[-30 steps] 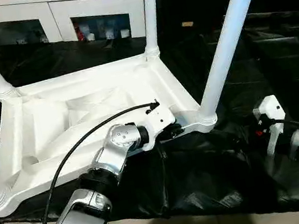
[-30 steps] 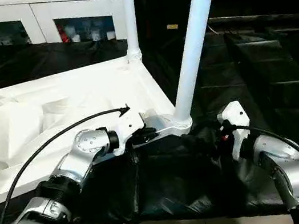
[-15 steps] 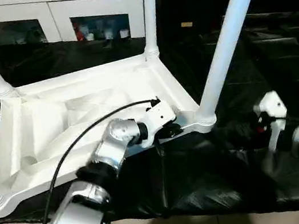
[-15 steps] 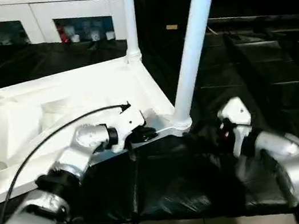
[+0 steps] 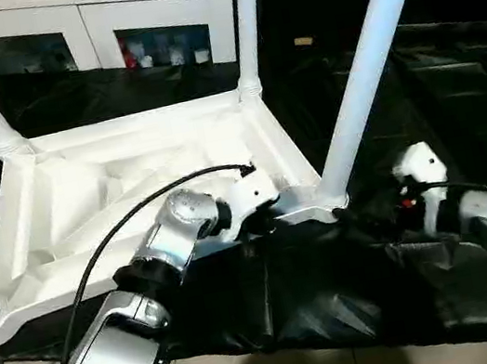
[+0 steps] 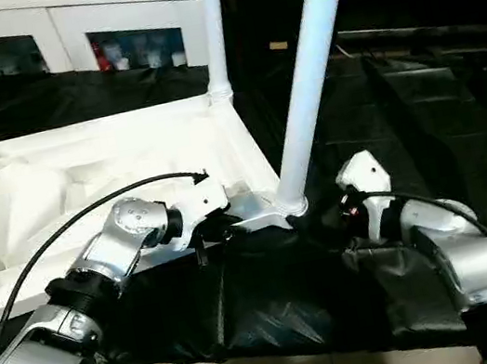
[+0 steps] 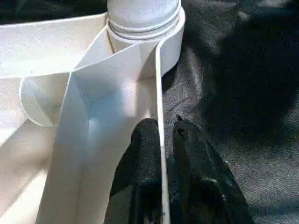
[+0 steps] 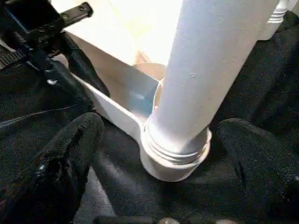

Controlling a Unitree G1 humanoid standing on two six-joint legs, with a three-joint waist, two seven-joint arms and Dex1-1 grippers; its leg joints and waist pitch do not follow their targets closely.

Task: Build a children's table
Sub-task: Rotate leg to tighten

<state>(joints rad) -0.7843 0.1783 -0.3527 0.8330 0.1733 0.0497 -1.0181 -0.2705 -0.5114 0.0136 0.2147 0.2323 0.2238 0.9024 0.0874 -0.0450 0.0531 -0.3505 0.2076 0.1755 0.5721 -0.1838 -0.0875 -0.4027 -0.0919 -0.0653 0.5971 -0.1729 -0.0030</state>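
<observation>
Leg [image 8: 210, 79] between open right pincer [image 8: 163, 154] fingers

My right hand [image 8: 159, 158], its two black fingers [image 8: 70, 154] spread wide, flanks the white plastic tube leg [image 8: 205, 79] seated in the tabletop's round corner socket [image 8: 170, 165].

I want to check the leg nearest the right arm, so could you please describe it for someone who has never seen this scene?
Start at the upturned white tabletop lying on the black cloth. Go to its near corner on the robot's right, where the left gripper pinches the rim. The leg in that corner socket leans right, and the right gripper's fingers flank its ridged collar.
</observation>
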